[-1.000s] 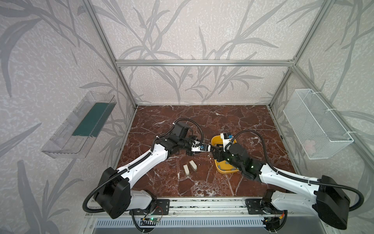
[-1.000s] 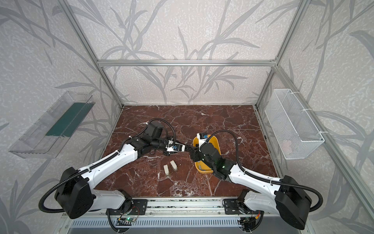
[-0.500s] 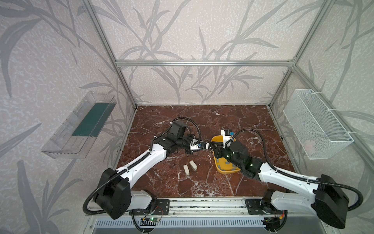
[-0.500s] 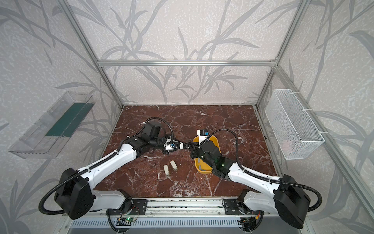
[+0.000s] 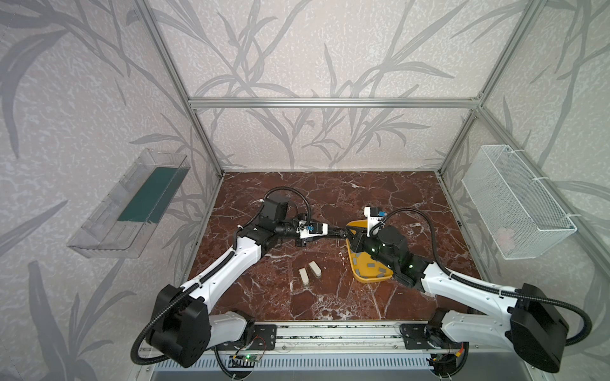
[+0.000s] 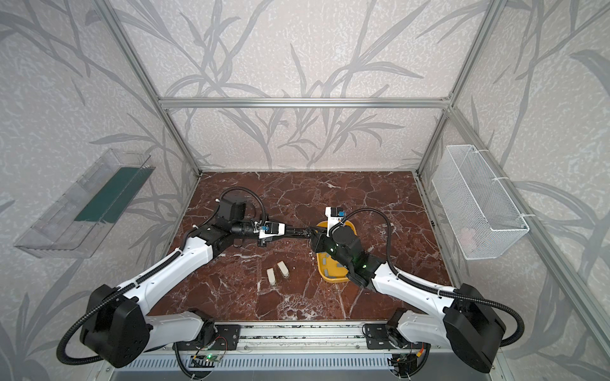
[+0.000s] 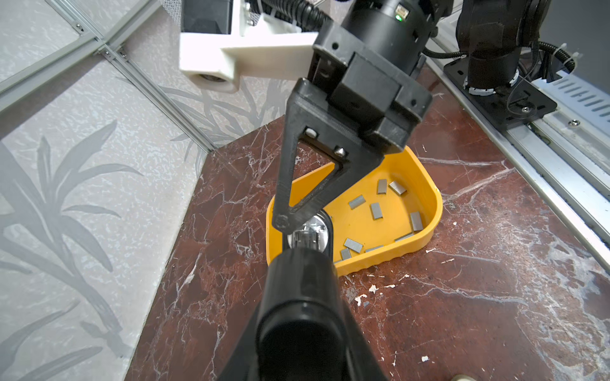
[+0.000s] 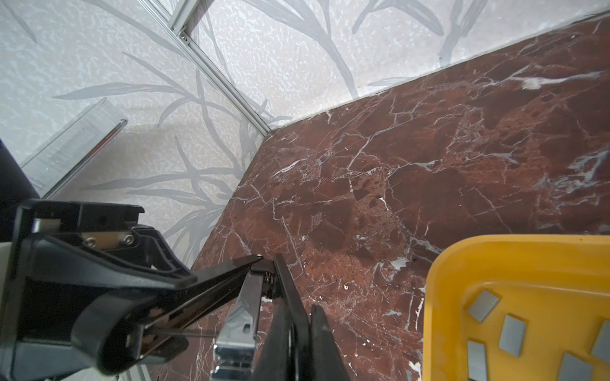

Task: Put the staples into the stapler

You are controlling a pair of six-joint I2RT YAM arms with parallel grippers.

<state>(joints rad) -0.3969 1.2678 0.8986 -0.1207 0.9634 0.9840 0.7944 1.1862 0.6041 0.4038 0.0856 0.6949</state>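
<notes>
My left gripper (image 5: 331, 233) (image 7: 297, 366) is shut on a black stapler (image 5: 340, 233) (image 7: 297, 297) and holds it in the air beside the yellow tray (image 5: 373, 280) (image 7: 425, 231). The stapler (image 8: 198, 283) is fanned open at its hinge, with its metal magazine (image 8: 247, 313) exposed. My right gripper (image 5: 350, 236) (image 8: 302, 346) is shut on the stapler's thin black cover (image 8: 290, 297). Several grey staples (image 5: 369, 264) (image 6: 325, 262) (image 7: 376, 211) (image 8: 511, 333) lie loose in the tray (image 6: 333, 279).
Two cream mini staplers (image 5: 303, 275) (image 5: 315, 269) lie on the marble floor in front of the grippers. A clear bin (image 5: 132, 204) hangs on the left wall and a white wire basket (image 5: 515, 201) on the right wall.
My right gripper has gone from part open to shut, closing on the stapler's cover. Both grippers have shifted a little toward the back with the stapler.
</notes>
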